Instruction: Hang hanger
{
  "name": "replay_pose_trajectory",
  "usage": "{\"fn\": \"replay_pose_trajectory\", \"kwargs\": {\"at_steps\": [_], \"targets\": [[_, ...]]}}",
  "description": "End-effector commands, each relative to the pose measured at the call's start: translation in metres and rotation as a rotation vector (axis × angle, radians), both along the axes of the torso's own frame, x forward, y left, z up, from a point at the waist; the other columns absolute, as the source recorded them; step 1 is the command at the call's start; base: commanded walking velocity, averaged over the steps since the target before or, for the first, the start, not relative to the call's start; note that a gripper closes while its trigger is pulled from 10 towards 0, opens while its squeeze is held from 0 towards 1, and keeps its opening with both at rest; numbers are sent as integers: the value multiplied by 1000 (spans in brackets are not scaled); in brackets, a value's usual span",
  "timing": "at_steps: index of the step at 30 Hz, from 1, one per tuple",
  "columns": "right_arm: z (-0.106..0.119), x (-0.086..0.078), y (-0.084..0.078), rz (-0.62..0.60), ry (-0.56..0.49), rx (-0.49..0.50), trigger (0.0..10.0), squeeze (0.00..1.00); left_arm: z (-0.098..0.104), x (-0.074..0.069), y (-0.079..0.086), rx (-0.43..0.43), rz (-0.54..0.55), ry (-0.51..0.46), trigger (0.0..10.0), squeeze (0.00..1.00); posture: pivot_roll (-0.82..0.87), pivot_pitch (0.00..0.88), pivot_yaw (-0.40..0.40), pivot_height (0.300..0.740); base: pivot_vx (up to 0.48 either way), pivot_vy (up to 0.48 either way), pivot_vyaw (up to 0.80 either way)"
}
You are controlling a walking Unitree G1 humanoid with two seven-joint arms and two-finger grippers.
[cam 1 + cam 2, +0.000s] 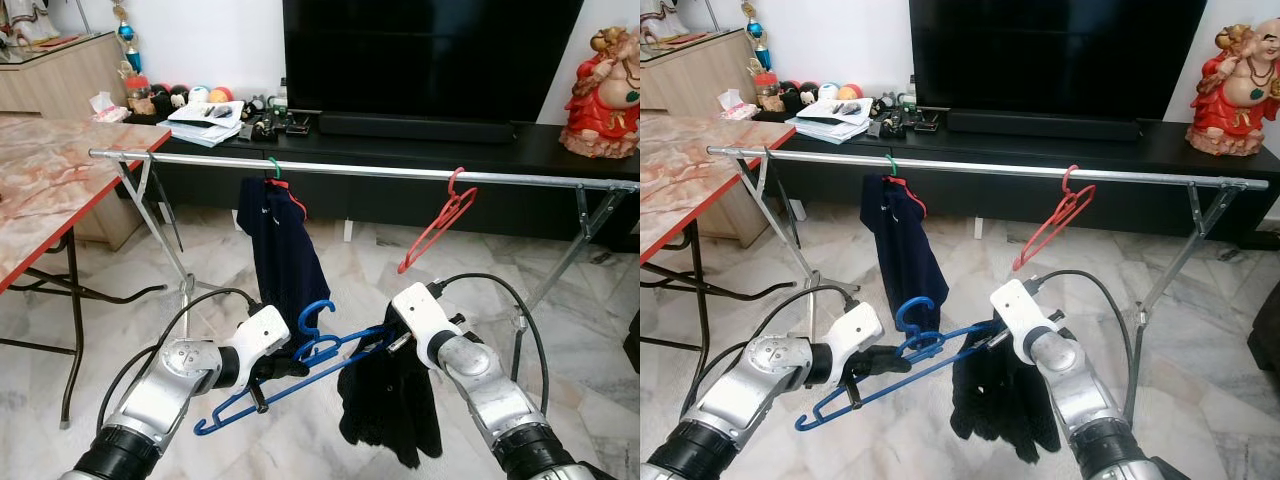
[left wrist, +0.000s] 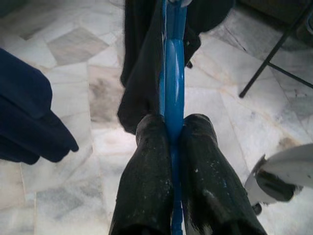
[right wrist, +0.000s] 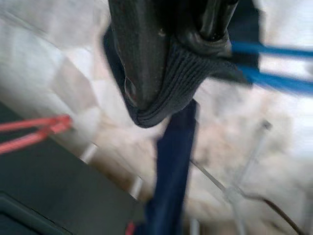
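- I am standing in a home's living room.
- A large dark television point(image 1: 430, 55) sits on a long black low cabinet point(image 1: 560, 150) against a white wall.
- A red laughing figurine point(image 1: 603, 95) stands on the cabinet.
- A metal clothes-drying rail point(image 1: 360, 171) crosses the room over a pale marble tile floor point(image 1: 590, 330).
- A marble-patterned folding table point(image 1: 50, 180) stands at my left.

The right gripper's point(image 3: 186, 54) fingertips are buried in the black garment's point(image 1: 395, 400) ribbed hem, so the gap between them cannot be seen. The right wrist view is blurred; floor and rack legs smear. The blue hanger's point(image 1: 300, 365) right end disappears behind the garment. The rail's point(image 1: 380, 172) right end is cut off.
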State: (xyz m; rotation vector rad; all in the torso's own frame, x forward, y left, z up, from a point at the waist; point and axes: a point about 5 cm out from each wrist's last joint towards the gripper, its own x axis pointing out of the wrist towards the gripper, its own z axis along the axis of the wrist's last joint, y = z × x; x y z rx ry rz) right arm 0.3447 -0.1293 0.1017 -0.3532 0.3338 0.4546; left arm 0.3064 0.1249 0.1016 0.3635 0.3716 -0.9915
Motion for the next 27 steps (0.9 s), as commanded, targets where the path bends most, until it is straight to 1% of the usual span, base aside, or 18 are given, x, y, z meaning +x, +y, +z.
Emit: {"fn": "replay_pose_trajectory", "kwargs": {"at_steps": [1,7,8,9,10,11,12,13,15,16,18,20,22,24,27], "targets": [[27,3,13,19,-51,154,10000,0,3,4,-3,5,3,-27,10000,0,114,2,10,740,0,0,0],[27,3,13,19,-51,154,10000,0,3,4,-3,5,3,-27,10000,0,114,2,10,740,0,0,0],[31,2,18,19,-45,214,10000,0,4,5,-5,1,6,-30,10000,0,114,2,10,740,0,0,0],[38,-7,32,59,-35,295,10000,0,7,7,-13,-16,-2,-44,10000,0,108,3,9,740,0,0,0],[44,-15,42,92,-28,348,10000,0,9,9,-19,-28,-9,-53,10000,0,104,3,10,740,0,0,0],[46,-21,47,115,-26,370,10000,0,11,9,-22,-36,-16,-59,10000,0,104,3,10,740,0,0,0],[46,-24,48,121,-31,374,10000,0,11,9,-24,-41,-21,-59,10000,0,104,3,10,740,0,0,0],[38,-21,39,69,-47,329,10000,0,11,8,-23,-43,-28,-53,10000,0,102,4,10,740,0,0,0],[15,-9,9,-115,-14,235,10000,0,10,4,-18,-31,-42,-31,10000,0,104,3,11,740,0,0,0],[11,-7,4,-144,-8,220,10000,0,9,3,-16,-26,-47,-27,10000,0,104,3,11,740,0,0,0],[7,-6,-5,-190,6,197,10000,0,8,2,-14,-18,-49,-22,10000,0,104,3,11,740,0,0,0],[7,-7,-8,-209,16,191,10000,0,8,2,-13,-15,-47,-21,10000,0,104,3,11,740,0,0,0],[6,-8,-14,-242,36,196,10000,0,7,1,-6,-3,-33,-20,10000,0,111,4,10,740,0,0,0],[5,-8,-16,-252,41,202,10000,0,7,2,0,8,-10,-23,10000,0,113,5,9,740,0,0,0],[4,-7,-16,-264,41,214,10000,0,7,2,1,9,1,-27,10000,0,114,5,10,740,0,0,0]]}}
